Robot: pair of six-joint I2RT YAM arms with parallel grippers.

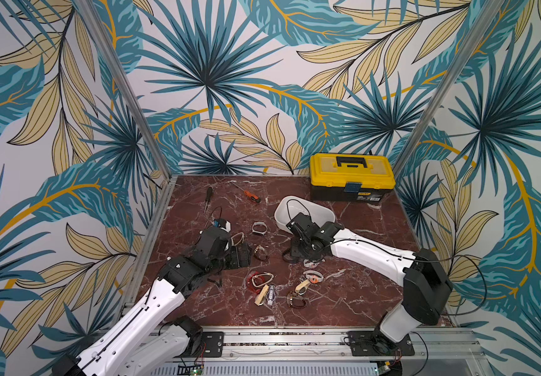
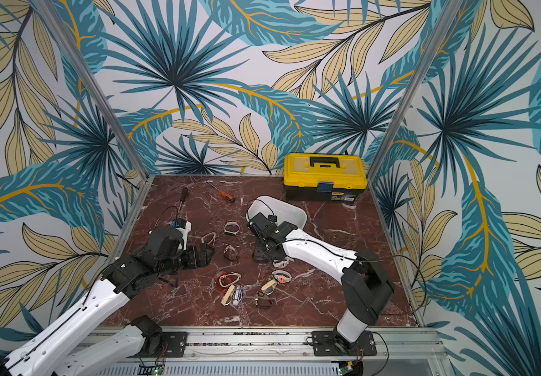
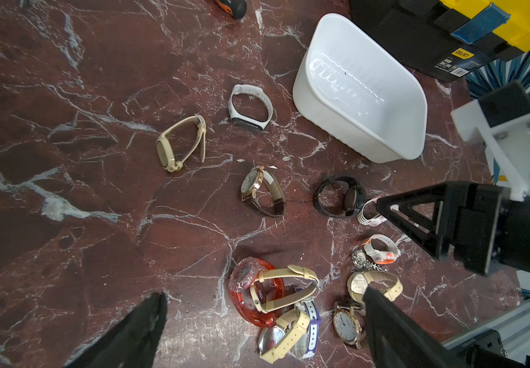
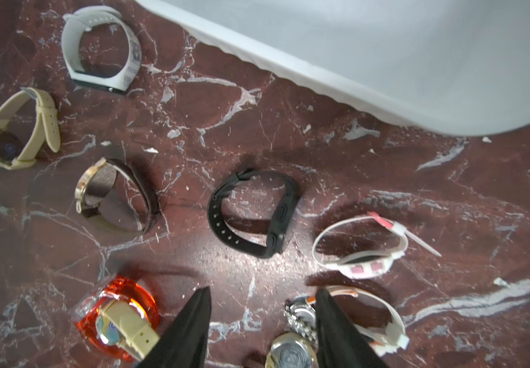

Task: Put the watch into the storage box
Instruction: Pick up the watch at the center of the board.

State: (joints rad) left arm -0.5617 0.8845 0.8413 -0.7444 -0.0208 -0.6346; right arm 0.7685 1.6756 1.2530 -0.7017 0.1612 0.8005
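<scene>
Right fingers (image 4: 190, 331): partly apart, gripping nothing; bare table (image 4: 257, 264) shows between the tips.
Black watch (image 4: 278, 223): on the table, strap closed in a loop, just past the right fingertips and roughly in line with their gap; no contact.
Storage box (image 4: 384, 47): on the table beyond the black watch, apart from it.
White-and-pink watch (image 4: 362, 267): just beside the black watch, off to one side of the fingertips.
Left fingers (image 3: 142, 325): spread wide, empty, above the table; a heap of watches (image 3: 276, 306) lies ahead of them.
</scene>
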